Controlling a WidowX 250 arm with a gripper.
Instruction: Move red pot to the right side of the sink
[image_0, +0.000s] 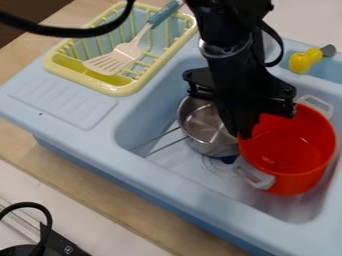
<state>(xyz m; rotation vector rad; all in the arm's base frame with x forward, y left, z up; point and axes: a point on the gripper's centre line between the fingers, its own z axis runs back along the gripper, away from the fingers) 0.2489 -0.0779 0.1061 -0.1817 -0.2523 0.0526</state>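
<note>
Camera view: placing looks nearly done to me.
Red pot (297, 152) sits at the sink's (194, 182) right; I can't tell if my claw (245, 133), by its rim, grips. Next: ensure release, lift.

The pot (294, 172) is red with whitish handles (266, 181), the sink (163, 172) light blue, the dish rack (121, 91) pale yellow, the saucepan (202, 122) silver.

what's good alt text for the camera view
A black robot gripper hangs at the rim of a red pot beside a metal saucepan in a light-blue toy sink; a yellow dish rack holds a slotted spatula.
</note>
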